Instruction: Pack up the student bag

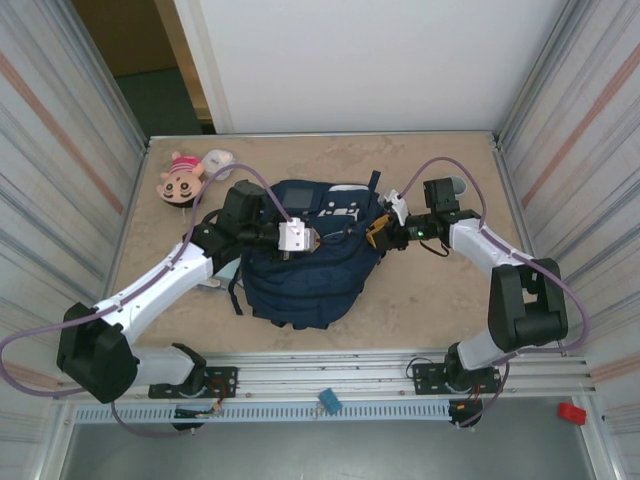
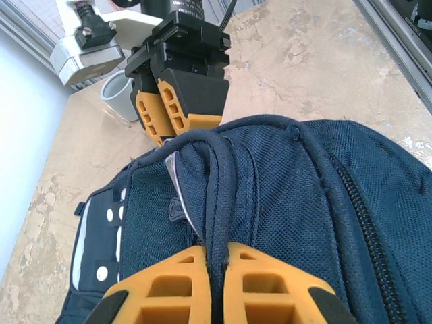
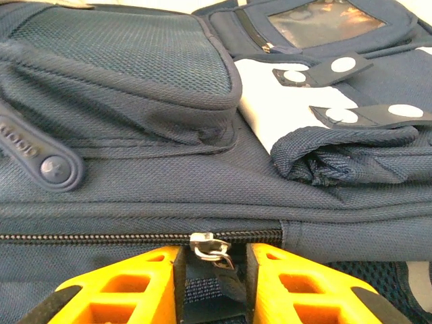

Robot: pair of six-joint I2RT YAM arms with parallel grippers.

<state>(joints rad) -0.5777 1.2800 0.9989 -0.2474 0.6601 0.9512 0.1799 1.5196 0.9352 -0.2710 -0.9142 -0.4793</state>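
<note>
The student bag [image 1: 300, 285], a navy backpack, lies flat in the middle of the table. My left gripper [image 1: 313, 240] is over its upper middle, shut on a dark carry strap [image 2: 220, 182] that runs up between the orange fingers [image 2: 169, 283]. My right gripper [image 1: 377, 235] is at the bag's right edge, facing the left one, and also appears in the left wrist view [image 2: 169, 125]. It is open [image 3: 212, 270]. The metal zipper slider [image 3: 208, 244] and its dark pull tab sit in the gap between the two fingers, with neither pad pressing on them. The zipper [image 3: 94, 237] to the slider's left is closed.
A small doll [image 1: 180, 178] and a white object [image 1: 218, 158] lie at the table's back left. A grey cup [image 1: 455, 187] stands at the back right, behind the right arm. Corrugated walls close in both sides. Bare tabletop [image 1: 440, 290] shows right of the bag.
</note>
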